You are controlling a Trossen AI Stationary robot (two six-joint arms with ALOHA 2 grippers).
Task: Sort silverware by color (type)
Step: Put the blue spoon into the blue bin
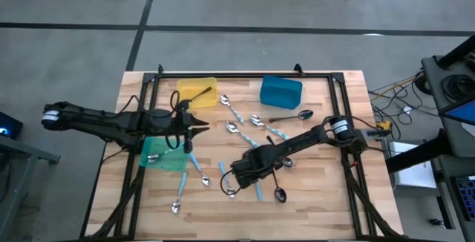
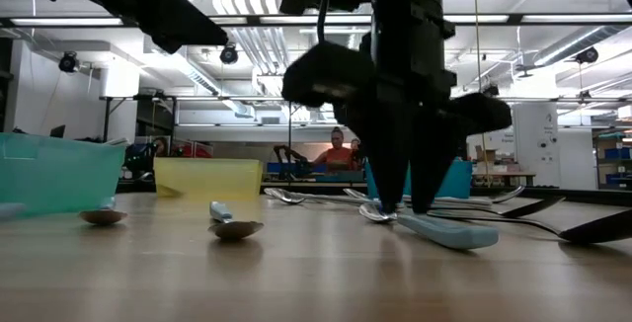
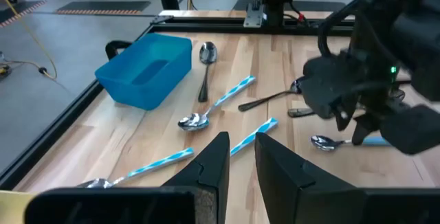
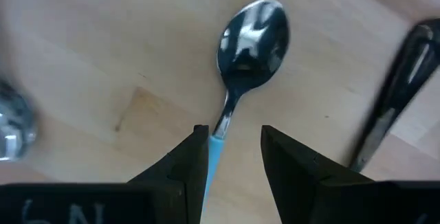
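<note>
Silverware lies scattered over the wooden table: silver spoons with light blue handles and dark spoons. My right gripper points down, open, near the table's front middle. Its fingers stand on either side of a blue-handled spoon, where the silver neck meets the blue handle; the spoon lies flat on the wood. Whether a finger touches it I cannot tell. My left gripper hovers over the green bin's far right corner, nearly level, fingers a narrow gap apart with nothing between them.
A yellow bin and a blue bin stand at the far edge, a green bin at the left. A dark spoon lies close beside my right gripper. Black frame rails border the table. A person sits far behind.
</note>
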